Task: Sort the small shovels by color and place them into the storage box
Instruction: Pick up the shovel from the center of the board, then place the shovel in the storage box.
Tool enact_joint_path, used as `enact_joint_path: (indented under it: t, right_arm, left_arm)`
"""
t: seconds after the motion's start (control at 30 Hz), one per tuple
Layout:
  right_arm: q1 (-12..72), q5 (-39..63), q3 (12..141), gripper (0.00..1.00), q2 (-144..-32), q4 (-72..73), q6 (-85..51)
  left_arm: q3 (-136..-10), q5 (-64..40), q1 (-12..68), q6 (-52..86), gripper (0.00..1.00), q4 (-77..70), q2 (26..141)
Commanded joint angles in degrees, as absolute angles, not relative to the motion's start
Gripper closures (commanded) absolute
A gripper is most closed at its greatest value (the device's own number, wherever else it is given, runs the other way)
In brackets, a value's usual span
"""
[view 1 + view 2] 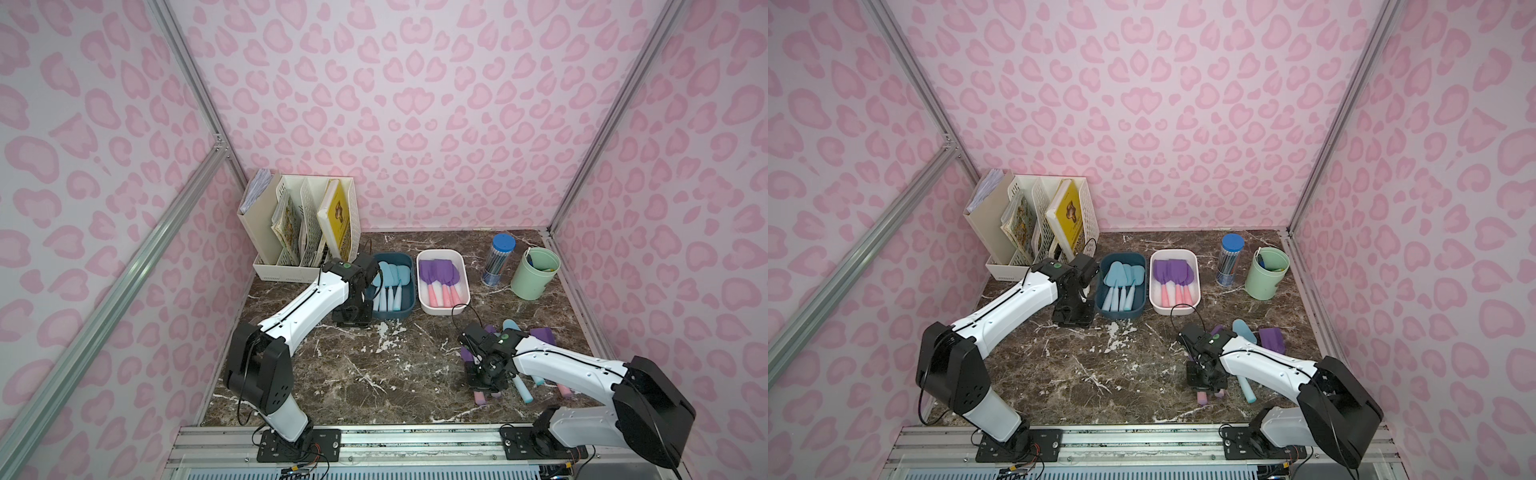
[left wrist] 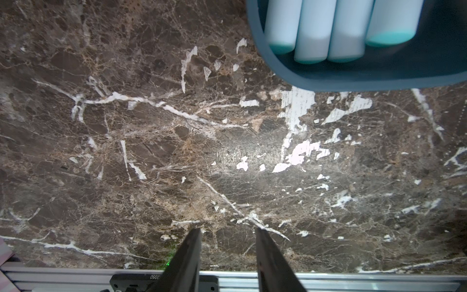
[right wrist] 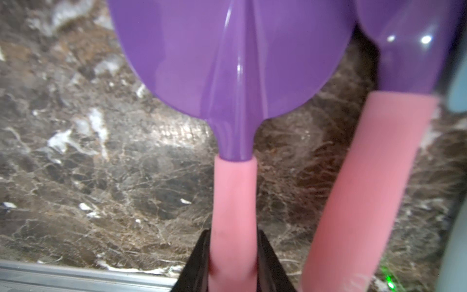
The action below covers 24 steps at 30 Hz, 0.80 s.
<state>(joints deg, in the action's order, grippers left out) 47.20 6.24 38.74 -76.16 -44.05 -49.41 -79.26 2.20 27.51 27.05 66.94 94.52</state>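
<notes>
The right gripper (image 3: 233, 236) is closed on the pink handle of a purple-bladed shovel (image 3: 227, 63). In the right wrist view both jaws are pressed against the handle's sides, and the blade is pointed away from the pincer over the marble table (image 3: 101, 177). In both top views this gripper (image 1: 484, 380) (image 1: 1204, 380) is set low at the near right of the table, over the loose shovels (image 1: 544, 334) (image 1: 1273, 338) — a small scatter of purple-and-pink and light blue ones, lying close together or overlapping. Whether the gripped shovel is lifted clear of the surface cannot be told. A second purple shovel (image 3: 374, 177) is seen just beside it, roughly parallel.

The left gripper (image 2: 228, 232) (image 1: 352, 316) is held partly open, jaws apart with only bare marble between them — nothing is gripped. It is pointed down at the table just left of the near end of the dark blue box (image 1: 412, 286) (image 1: 1144, 291).

Four light blue shovels (image 1: 390, 282) (image 1: 1121, 282) are laid side by side in that box, handles toward the near end. The white box (image 1: 442, 311) (image 1: 1177, 309) is placed just right of it, at the far middle of the table. Several purple shovels (image 1: 440, 272) (image 1: 1173, 272) with pink handles are packed inside it, handles near.

A file rack (image 1: 299, 220) with books is set at the far left. A blue-capped pencil tube (image 1: 498, 259) and a green cup (image 1: 534, 274) are stood at the far right.
</notes>
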Motion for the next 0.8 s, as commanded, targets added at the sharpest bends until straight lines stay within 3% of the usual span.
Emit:
enact_joint_path:
  t: [0.0,0.43,0.77]
  right_arm:
    - [47.87,6.66,40.09,0.77,-77.17,-42.77,-48.78]
    - [50.85,2.68,57.24,0.78,-80.78,-50.36,-46.23]
    - [41.22,-5.26,80.20,0.78,-93.47,-54.40,-36.56]
  left_arm:
    - [-79.27,2.29,27.42,26.98,0.59,68.03,94.23]
    - [-79.45,3.12,27.26,26.72,0.59,69.36,93.10]
    - [-79.29,2.98,27.31,27.13,0.59,69.69,91.54]
